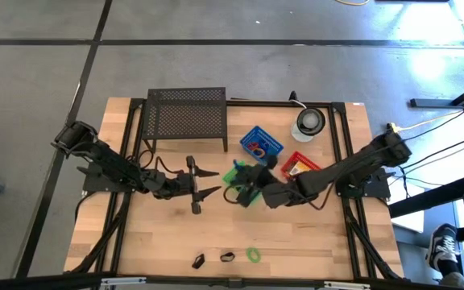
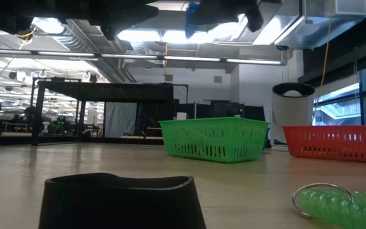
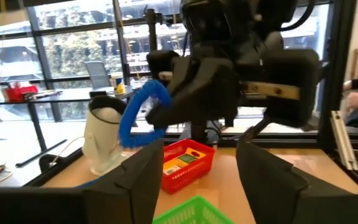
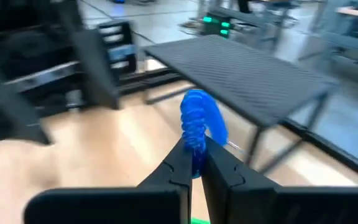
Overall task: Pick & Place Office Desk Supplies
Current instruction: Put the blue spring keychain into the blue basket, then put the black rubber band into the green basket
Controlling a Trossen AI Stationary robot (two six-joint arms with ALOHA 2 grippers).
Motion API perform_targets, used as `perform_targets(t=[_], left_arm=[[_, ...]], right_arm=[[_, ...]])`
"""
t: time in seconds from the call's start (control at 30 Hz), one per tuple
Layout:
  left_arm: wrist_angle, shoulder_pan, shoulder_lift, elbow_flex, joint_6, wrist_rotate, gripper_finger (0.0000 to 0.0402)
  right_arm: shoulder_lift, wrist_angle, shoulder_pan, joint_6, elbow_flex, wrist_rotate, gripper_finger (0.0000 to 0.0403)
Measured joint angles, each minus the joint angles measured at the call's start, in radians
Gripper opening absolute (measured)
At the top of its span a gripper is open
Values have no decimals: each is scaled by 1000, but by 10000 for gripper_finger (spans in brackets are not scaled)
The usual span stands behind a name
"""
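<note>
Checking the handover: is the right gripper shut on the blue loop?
Yes: right gripper fingers pinch the blue loop between them.

Table (image 1: 167,234): pale wood planks, smooth, satin sheen; dark metal frame at the edges.
Rack (image 1: 186,113): black perforated metal mesh, matt.
Green basket (image 2: 213,139), red basket (image 2: 334,142), blue basket (image 1: 262,143): moulded plastic lattice, slightly glossy.
Blue loop (image 4: 199,124): coiled plastic, ridged, glossy.
Green loop (image 2: 339,202): the same coiled plastic, translucent, shiny.
Right claw (image 4: 194,163): black hard plastic, matt and smooth.
Left claw (image 3: 196,174): same matt black finish.
Round object (image 3: 104,135): white, smooth, dull plastic look.
Floor (image 1: 39,72): grey, matt, concrete-like.
</note>
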Motion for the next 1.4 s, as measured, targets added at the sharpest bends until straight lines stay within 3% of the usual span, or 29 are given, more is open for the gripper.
perform_targets(t=[0.23, 0.47, 0.77, 1.03, 1.4], left_arm=[[0, 0, 0, 0, -3, -32, 204], [1, 0, 0, 0, -27, -31, 201], [3, 0, 0, 0, -29, -29, 202], [-1, 0, 0, 0, -27, -30, 199], [-2, 0, 0, 0, -27, -30, 198]], right_arm=[[-80, -277, -45, 133, 0, 109, 17], [-49, -595, -184, 412, -7, 25, 18], [20, -573, -359, 650, -136, -155, 18], [64, -544, -377, 688, -159, -194, 22], [64, -530, -377, 685, -159, -230, 121]])
